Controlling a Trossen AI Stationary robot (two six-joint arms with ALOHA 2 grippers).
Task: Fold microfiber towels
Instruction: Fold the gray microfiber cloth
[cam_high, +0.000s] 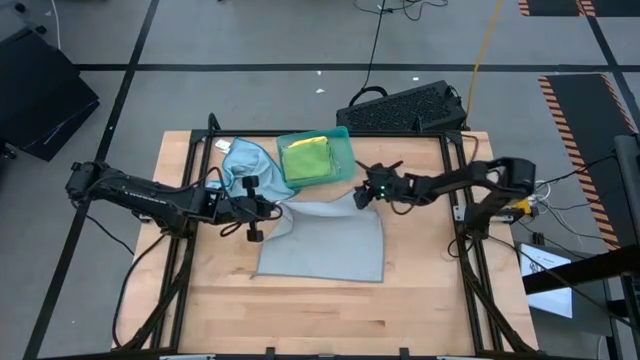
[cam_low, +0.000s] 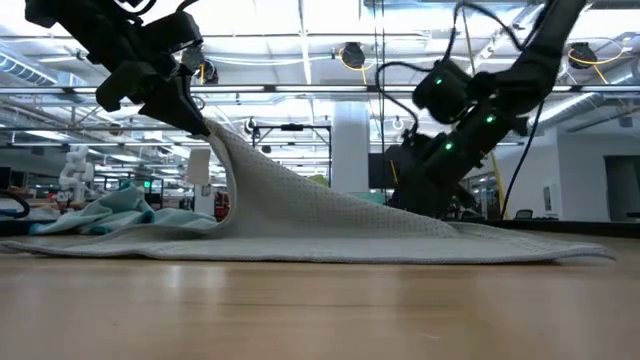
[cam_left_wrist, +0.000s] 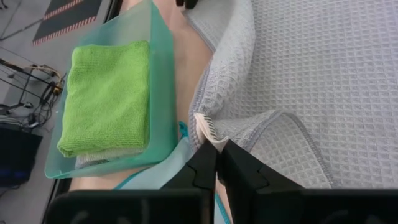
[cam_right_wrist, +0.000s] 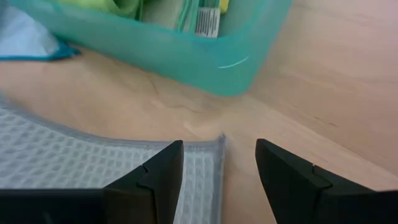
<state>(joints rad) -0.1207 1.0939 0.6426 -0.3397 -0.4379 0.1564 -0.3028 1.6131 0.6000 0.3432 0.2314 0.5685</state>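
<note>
Wooden tabletop (cam_high: 320, 300) carries a grey towel (cam_high: 330, 245) spread unfolded at its middle. Left hand (cam_left_wrist: 217, 163) pinches its far-left corner, lifted; right hand (cam_right_wrist: 219, 163) hangs wide over the far-right corner. Green towel (cam_high: 308, 158) lies folded in the teal tray (cam_high: 343, 138); light blue towel (cam_high: 243, 160) waits crumpled.

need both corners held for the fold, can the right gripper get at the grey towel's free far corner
Probably yes: the right gripper hovers open just above that corner of the grey waffle-weave towel, nothing between; the teal plastic tray sits beyond.
</note>
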